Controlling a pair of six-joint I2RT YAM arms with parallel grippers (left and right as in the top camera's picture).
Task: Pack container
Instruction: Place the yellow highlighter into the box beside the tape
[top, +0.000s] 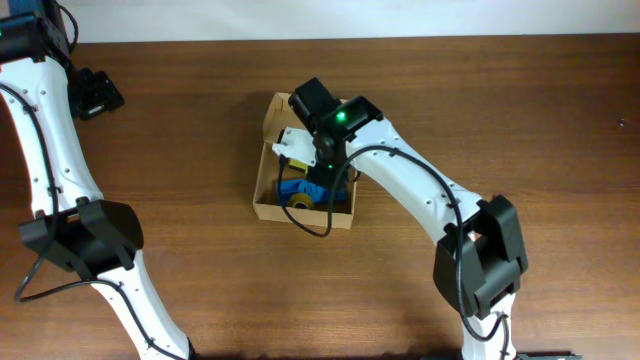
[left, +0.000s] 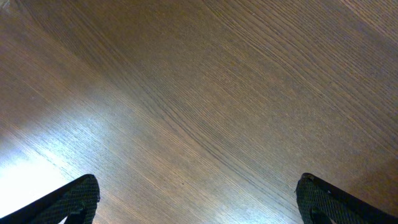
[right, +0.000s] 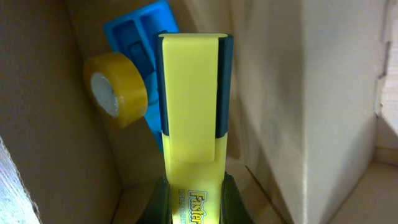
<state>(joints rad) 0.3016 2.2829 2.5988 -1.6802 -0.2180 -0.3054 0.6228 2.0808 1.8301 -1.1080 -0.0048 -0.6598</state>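
Observation:
The container (top: 268, 208) is an open brown cardboard box at the table's middle. My right gripper (top: 322, 165) is down inside it, shut on a yellow highlighter (right: 191, 106) with a dark-edged cap, held pointing into the box. A flat blue box (right: 134, 31) and a roll of yellow tape (right: 118, 90) lie on the container's floor; both also show in the overhead view, the blue box (top: 296, 187) beside the tape (top: 302, 200). A white part of my right gripper shows over the box's upper part. My left gripper (left: 198, 202) is open and empty over bare wood at the far left.
The container's cardboard walls (right: 336, 93) close in on both sides of the highlighter. The left arm's links (top: 60, 150) stand along the table's left edge. Wood table (top: 180, 120) lies around the box.

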